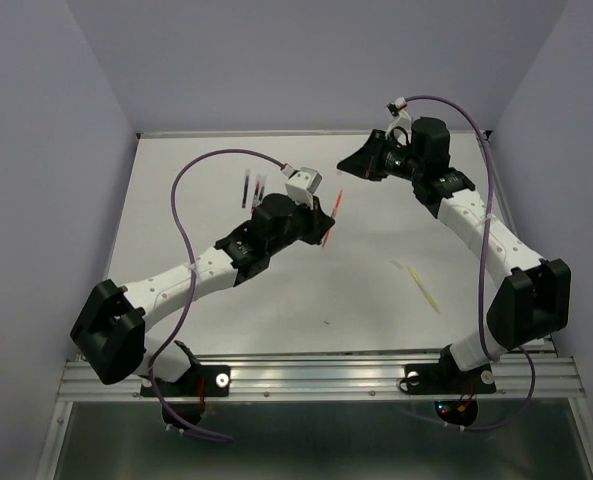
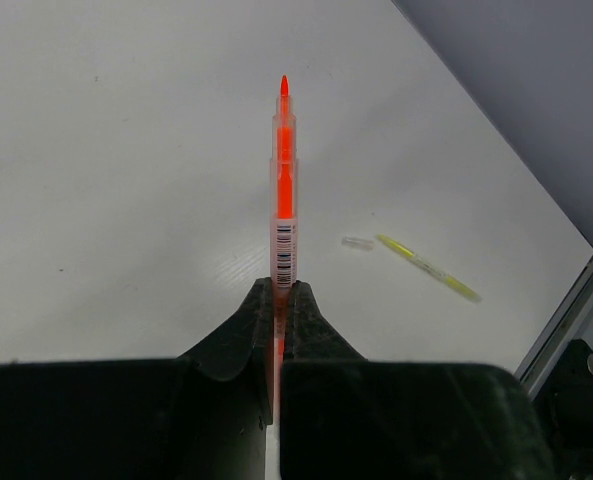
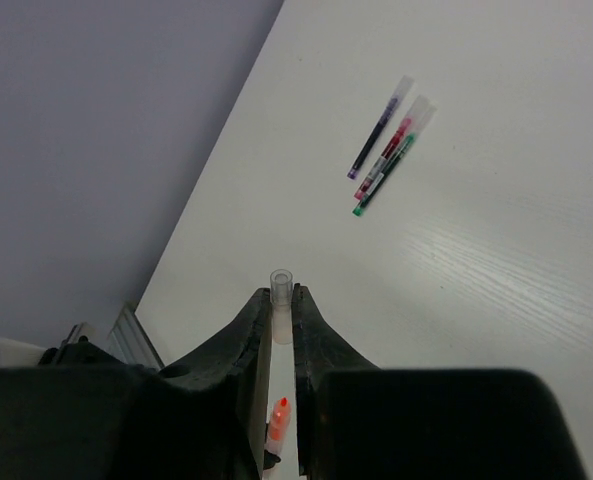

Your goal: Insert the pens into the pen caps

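My left gripper (image 2: 283, 292) is shut on the orange pen (image 2: 284, 170), whose bare tip points away from the fingers. In the top view that pen (image 1: 333, 205) sticks out of the left gripper (image 1: 321, 222) above mid-table. Just beyond it hangs my right gripper (image 1: 340, 171). The right gripper (image 3: 282, 300) is shut on a clear pen cap (image 3: 281, 280), open end outward. The orange pen's tip (image 3: 279, 415) shows below, between its fingers. A pale yellow pen (image 2: 428, 267) lies on the table with a loose cap (image 2: 357, 242) beside its end.
Three pens, dark blue (image 3: 381, 127), dark red (image 3: 394, 145) and green (image 3: 388, 165), lie side by side with pale ends at the back left (image 1: 254, 188). The yellow pen (image 1: 426, 290) lies at the right front. Grey walls enclose the white table (image 1: 276, 300) on three sides.
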Controlling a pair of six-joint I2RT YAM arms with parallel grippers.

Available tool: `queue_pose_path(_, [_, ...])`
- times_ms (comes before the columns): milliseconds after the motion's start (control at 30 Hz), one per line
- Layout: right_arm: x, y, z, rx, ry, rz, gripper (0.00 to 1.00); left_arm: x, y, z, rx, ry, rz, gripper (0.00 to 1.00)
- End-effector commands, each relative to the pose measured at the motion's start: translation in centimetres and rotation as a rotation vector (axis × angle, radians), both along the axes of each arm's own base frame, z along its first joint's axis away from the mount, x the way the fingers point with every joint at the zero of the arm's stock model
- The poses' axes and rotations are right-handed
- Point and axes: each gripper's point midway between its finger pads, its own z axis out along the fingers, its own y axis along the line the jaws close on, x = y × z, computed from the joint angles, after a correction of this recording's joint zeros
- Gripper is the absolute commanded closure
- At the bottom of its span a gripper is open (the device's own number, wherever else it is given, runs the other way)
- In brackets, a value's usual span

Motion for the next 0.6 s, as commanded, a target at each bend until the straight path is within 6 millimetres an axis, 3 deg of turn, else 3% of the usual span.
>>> queue_pose_path(0, [-0.7, 0.3, 4.2, 0.021, -0.157, 0.072, 0.91, 1.0, -0.9, 4.1, -0.083, -0.083, 0.021, 1.00])
queue_pose_path(200, [-1.0, 0.2, 4.6, 0.009, -0.188, 0.078, 0.91, 1.4, -1.1, 4.6, -0.077, -0.094, 0.019, 1.00])
queue_pose_path(567, [-1.1, 0.0, 4.8, 0.004, -0.196, 0.069, 0.89, 2.3, 0.4, 4.4, -0.044, -0.101, 0.107, 1.00])
